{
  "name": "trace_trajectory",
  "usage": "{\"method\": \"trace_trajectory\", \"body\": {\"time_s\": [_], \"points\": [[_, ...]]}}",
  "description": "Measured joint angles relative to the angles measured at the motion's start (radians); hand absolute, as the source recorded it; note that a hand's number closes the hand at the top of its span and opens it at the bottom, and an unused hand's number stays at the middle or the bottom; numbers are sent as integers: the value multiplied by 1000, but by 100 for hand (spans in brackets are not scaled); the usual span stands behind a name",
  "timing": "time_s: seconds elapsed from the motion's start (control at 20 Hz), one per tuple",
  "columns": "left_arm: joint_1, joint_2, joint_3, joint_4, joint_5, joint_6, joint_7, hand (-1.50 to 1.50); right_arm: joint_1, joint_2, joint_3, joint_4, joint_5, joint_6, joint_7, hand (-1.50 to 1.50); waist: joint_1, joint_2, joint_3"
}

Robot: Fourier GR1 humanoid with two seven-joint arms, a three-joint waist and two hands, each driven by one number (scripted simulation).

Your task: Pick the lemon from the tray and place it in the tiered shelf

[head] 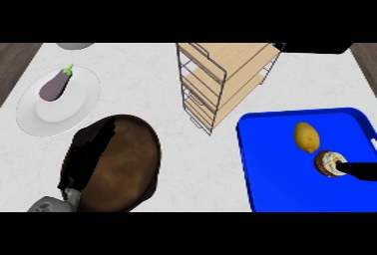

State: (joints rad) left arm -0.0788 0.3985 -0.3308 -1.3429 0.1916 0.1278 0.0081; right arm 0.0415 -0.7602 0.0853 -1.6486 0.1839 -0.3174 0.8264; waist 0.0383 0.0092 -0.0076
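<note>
A yellow lemon [307, 136] lies on the blue tray [280, 174] at the right, toward its far side. Just nearer than the lemon sits a small cupcake [329, 162]. Only a black part of my right hand [361, 171] shows at the right edge, touching or overlapping the cupcake and a little short of the lemon. The wooden tiered shelf [221, 79] with its wire frame stands behind the tray, at centre. My left hand [87, 154] rests open at the lower left, over a brown round dish.
The brown dish [129, 164] fills the lower left. Behind it a white plate [77, 107] carries a purple eggplant [56, 84]. A grey object [74, 46] sits at the far left edge, a black one [313, 47] at the far right.
</note>
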Motion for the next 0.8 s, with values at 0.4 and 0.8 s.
{"method": "trace_trajectory", "body": {"time_s": [0.4,0.8], "points": [[-25,-19,-2,23,-13,-10,8,0,-282,-19,171,104,154,183,293,-150,16,1,3],[-7,-32,14,27,-23,-7,-2,0,-493,165,240,321,189,258,354,-150,-1,-4,6]]}}
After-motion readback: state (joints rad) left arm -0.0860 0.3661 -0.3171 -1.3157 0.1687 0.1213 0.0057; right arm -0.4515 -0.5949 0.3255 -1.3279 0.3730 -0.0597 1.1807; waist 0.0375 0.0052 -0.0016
